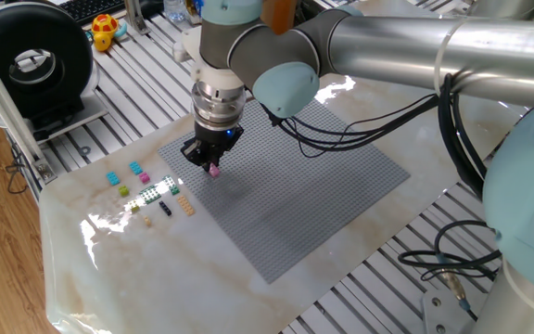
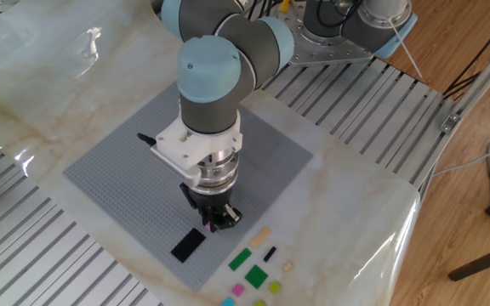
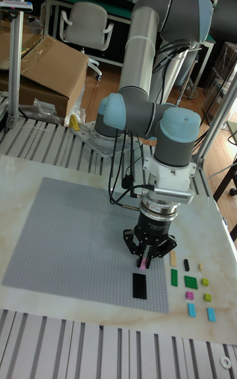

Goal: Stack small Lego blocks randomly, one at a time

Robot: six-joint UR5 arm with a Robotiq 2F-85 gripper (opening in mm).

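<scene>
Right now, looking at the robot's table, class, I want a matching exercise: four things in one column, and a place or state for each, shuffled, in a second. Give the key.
Things:
1. pink brick
2. black plate
3. tan brick
4. grey baseplate

Places or states:
A. flat on the marble, under the arm
B. held in the gripper, above the baseplate
C. on the marble, beside the baseplate
D. lying on the baseplate near its edge

Pairs: 1-B, 2-D, 3-C, 4-A
</scene>
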